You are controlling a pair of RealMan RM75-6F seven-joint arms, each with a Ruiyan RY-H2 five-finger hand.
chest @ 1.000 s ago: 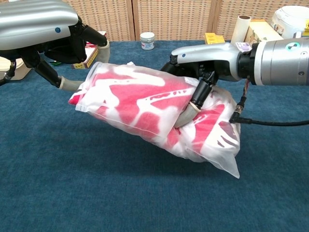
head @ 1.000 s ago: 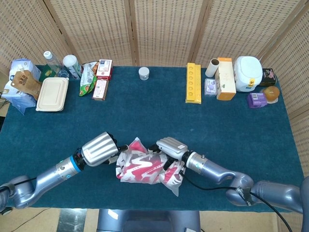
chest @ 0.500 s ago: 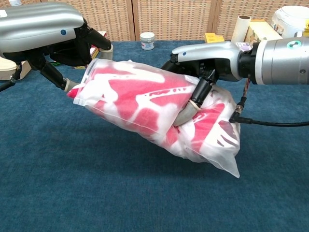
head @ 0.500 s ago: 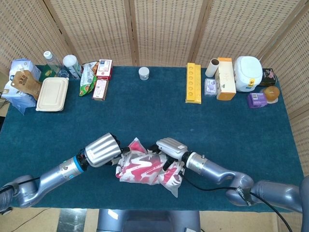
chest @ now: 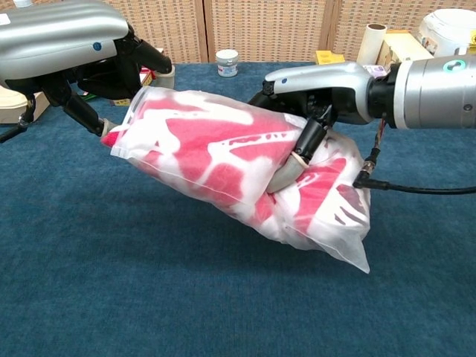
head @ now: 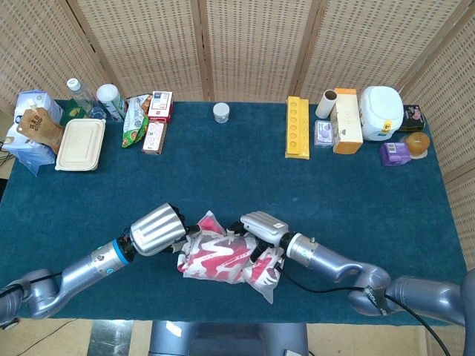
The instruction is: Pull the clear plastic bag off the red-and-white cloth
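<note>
Glossy clear plastic bag (chest: 223, 167) bulging around a crumpled red-and-white cloth (chest: 216, 149), near the front of the teal felt table (head: 223, 178), left hand (chest: 111, 71) gripping its raised end, right hand (chest: 312, 97) clutching its middle, fingertips (chest: 286, 175) pressed into the film

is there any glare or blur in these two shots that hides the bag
Head view: even light, sharp, but the clear plastic bag is small. Chest view: soft sheen on the bag, the cloth still reads clearly; the left robot hand and right robot hand loom large and the right one covers part of its middle.
</note>
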